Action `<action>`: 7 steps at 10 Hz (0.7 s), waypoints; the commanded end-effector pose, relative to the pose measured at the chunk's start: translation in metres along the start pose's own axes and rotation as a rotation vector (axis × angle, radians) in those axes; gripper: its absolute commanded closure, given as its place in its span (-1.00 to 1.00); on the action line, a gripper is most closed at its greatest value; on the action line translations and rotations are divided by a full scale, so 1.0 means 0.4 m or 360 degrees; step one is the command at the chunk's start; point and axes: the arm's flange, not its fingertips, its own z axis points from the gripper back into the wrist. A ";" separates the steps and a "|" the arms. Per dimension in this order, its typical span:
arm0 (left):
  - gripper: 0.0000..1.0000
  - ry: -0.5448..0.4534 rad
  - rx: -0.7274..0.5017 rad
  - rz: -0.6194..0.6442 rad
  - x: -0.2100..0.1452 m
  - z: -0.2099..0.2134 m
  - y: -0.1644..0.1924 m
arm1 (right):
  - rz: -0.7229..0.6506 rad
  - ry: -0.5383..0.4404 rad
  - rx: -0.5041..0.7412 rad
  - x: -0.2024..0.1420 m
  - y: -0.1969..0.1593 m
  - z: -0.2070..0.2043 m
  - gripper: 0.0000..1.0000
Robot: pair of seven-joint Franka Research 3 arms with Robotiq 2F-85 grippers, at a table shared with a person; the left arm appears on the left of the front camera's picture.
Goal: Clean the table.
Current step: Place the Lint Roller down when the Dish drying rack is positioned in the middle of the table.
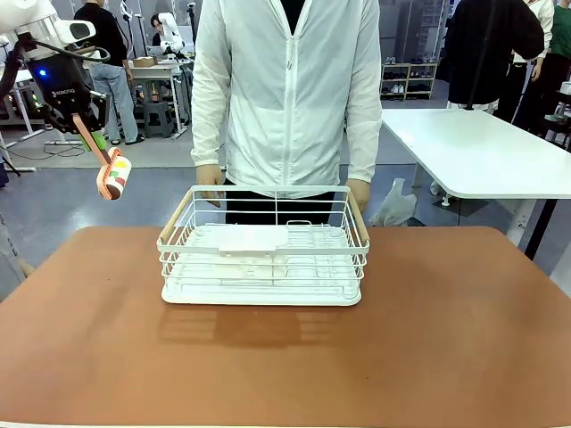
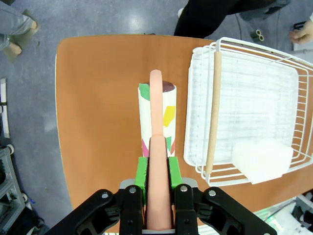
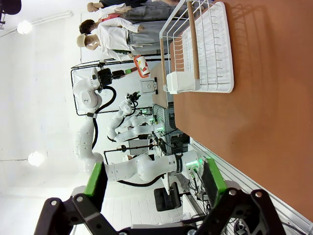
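Reddish-brown surface (image 1: 285, 357) below left gripper (image 2: 157, 171), clamped on lint roller (image 2: 156, 122) handle, raised for wiping; right gripper (image 3: 151, 183) released.

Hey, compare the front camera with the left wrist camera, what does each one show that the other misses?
Front view alone: the person's white jacket, both of the person's hands behind the wire basket, and a white table behind.

Left wrist view alone: the left tool's green pads clamped on the lint roller's pink handle, seen along its length.

Both: the left tool holding the lint roller, the wire basket with its white block, and the reddish-brown table.
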 end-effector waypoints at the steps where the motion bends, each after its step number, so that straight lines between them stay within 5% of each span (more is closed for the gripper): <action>1: 0.58 -0.0004 0.0017 -0.0011 0.001 0.004 0.005 | -0.0005 -0.0003 -0.0011 -0.001 0.007 0.000 -1.00; 7: 0.58 -0.0004 0.0017 -0.0011 0.001 0.004 0.005 | -0.0005 -0.0003 -0.0011 -0.001 0.007 0.000 -1.00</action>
